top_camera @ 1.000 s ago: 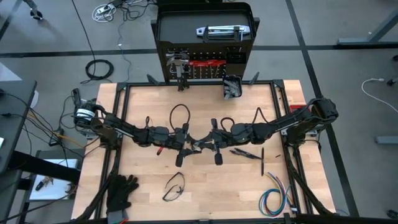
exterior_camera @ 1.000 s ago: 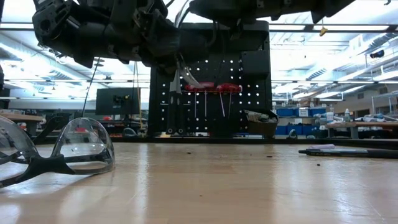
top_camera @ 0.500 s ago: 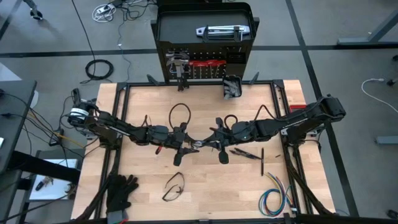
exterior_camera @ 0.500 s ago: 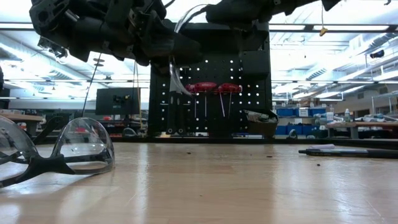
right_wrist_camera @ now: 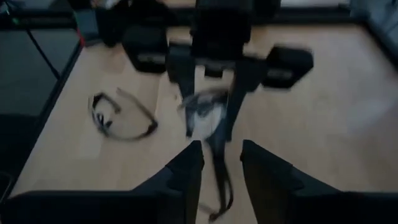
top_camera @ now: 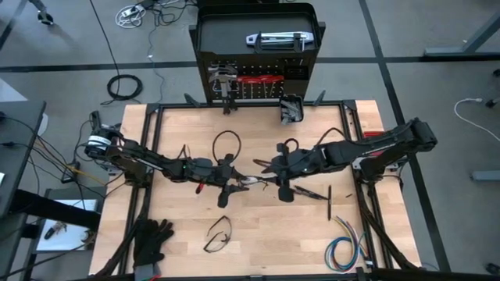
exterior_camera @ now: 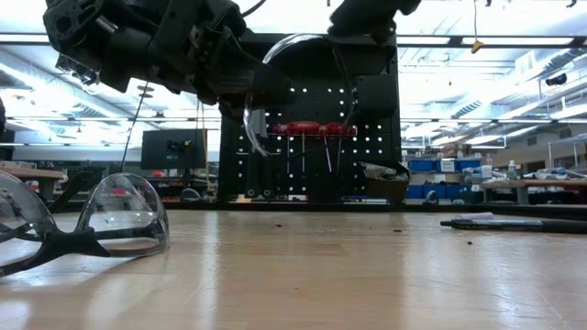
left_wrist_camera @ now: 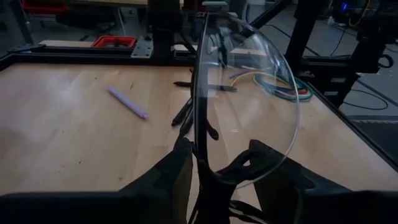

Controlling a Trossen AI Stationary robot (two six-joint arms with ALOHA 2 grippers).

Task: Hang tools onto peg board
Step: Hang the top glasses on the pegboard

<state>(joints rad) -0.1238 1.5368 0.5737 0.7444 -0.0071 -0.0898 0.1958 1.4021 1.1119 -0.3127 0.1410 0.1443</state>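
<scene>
Left wrist view shows what the high view barely resolves: the left gripper (left_wrist_camera: 217, 171) pinches a pair of clear safety glasses (left_wrist_camera: 245, 112) by the frame, lens standing upright between its fingers. In the high view that gripper (top_camera: 228, 181) sits mid-table, well in front of the peg board (top_camera: 256, 58), with the right gripper (top_camera: 269, 168) just beside it. Right wrist view shows the right gripper (right_wrist_camera: 216, 163) with fingers spread and apart from the glasses, blurred; the left gripper faces it. A second pair of glasses (top_camera: 219, 232) lies on the table nearer the front edge, large at the low view's left (exterior_camera: 87, 220). Red-handled tools (exterior_camera: 316, 130) and a grey clamp (top_camera: 224, 76) hang on the peg board; a silver bar tool (top_camera: 275, 38) lies on top of it. Black gloves (top_camera: 152, 240), a wire bundle (top_camera: 344, 251) and dark pliers (top_camera: 311, 193) lie on the table. In the low view the arms cover part of the board.
</scene>
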